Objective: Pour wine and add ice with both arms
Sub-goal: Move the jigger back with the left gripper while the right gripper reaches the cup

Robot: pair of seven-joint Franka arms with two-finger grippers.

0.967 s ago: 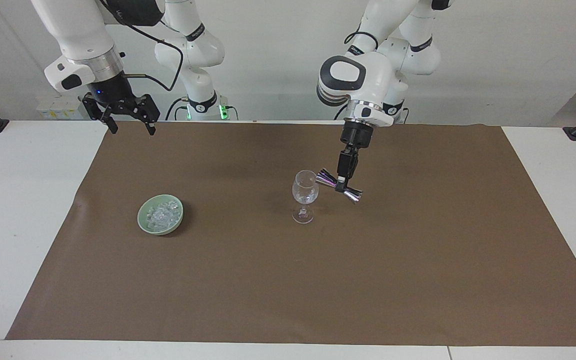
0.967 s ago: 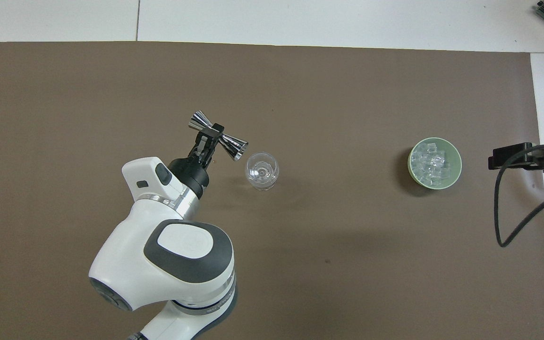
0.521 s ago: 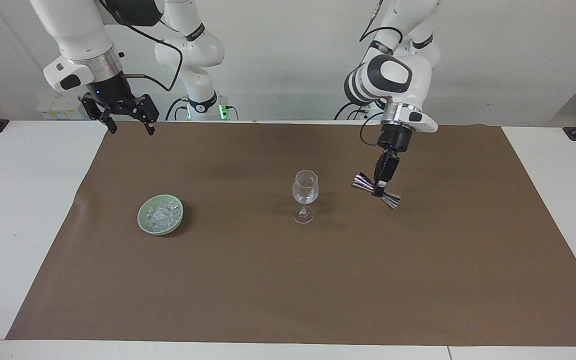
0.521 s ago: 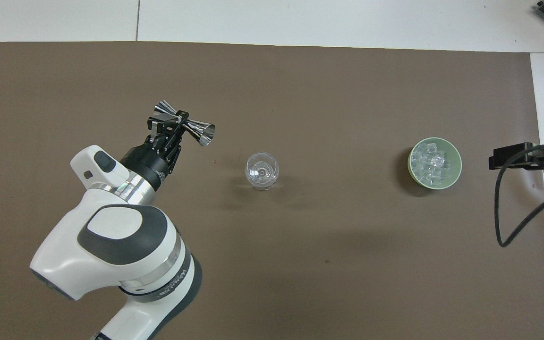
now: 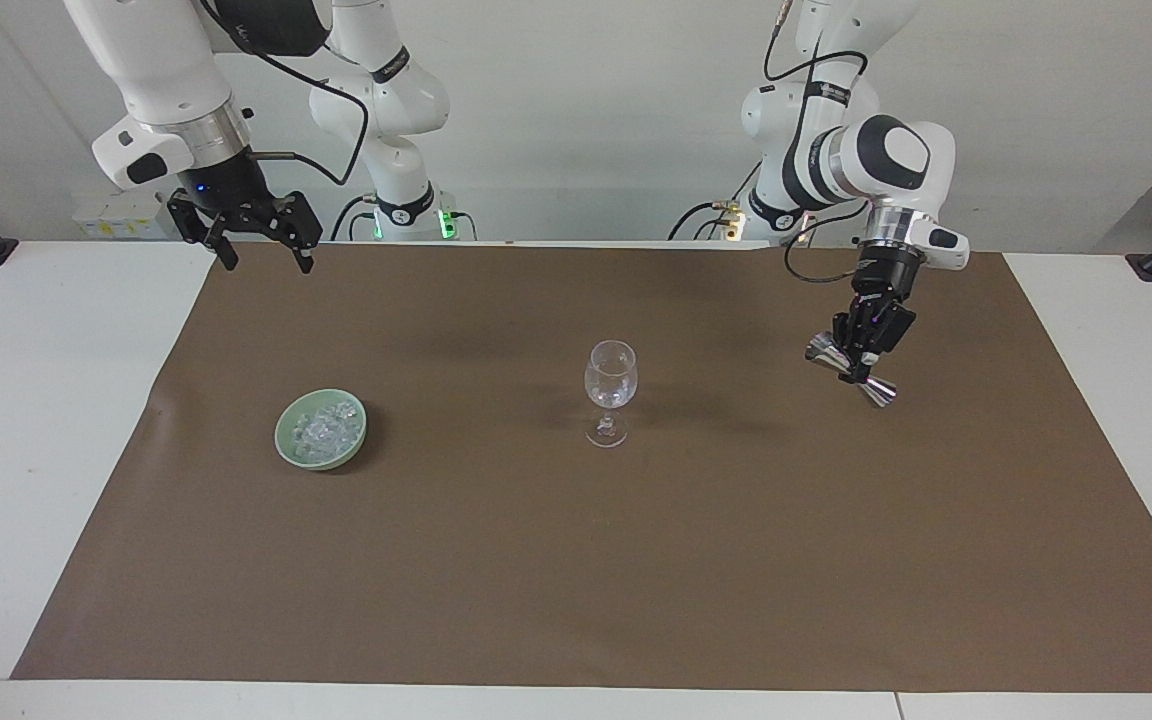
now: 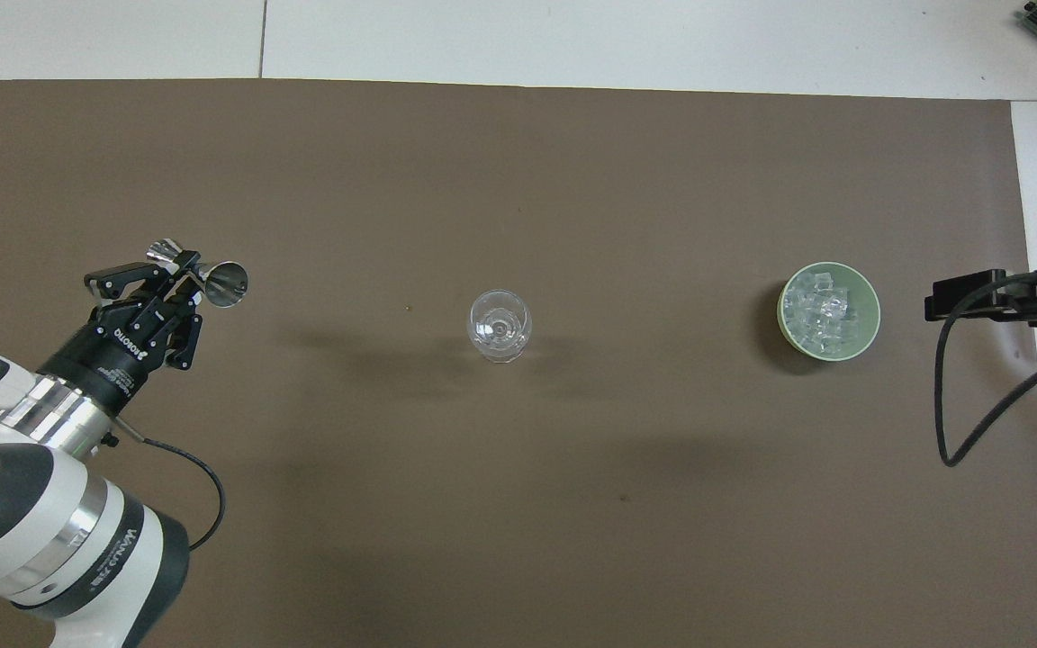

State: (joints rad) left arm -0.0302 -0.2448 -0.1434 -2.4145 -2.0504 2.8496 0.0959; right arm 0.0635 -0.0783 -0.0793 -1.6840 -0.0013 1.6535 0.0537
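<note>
**2 arms, 1 holding a measuring cup, the other waiting open**

2 white arms stood at the table, which was covered by a brown mat [image 5: 576,560]. The left gripper [image 5: 860,362] hung in the air over the mat toward the left arm's end of the table, its fingers pinched on the waist of a shiny double-ended metal measuring cup [image 5: 852,367]. The cup was tilted, with one cone lower than the other. In the overhead view, the same left gripper [image 6: 178,279] carried the measuring cup [image 6: 205,278] with one open mouth turned toward the glass.

A clear stemmed glass [image 5: 609,389] stood upright on the mat near the middle of the table, well apart from the cup. The overhead view showed the glass [image 6: 500,325] from above, rim and foot in line.

The ice [image 5: 322,428] lay heaped in a pale green bowl [image 5: 287,440] on the mat toward the right arm's end of the table. From overhead, the ice [image 6: 825,314] filled much of the bowl [image 6: 872,306].

The right gripper [image 5: 261,257] waited in the air over the mat toward the right arm's end of the table, its fingers spread wide and holding nothing.
</note>
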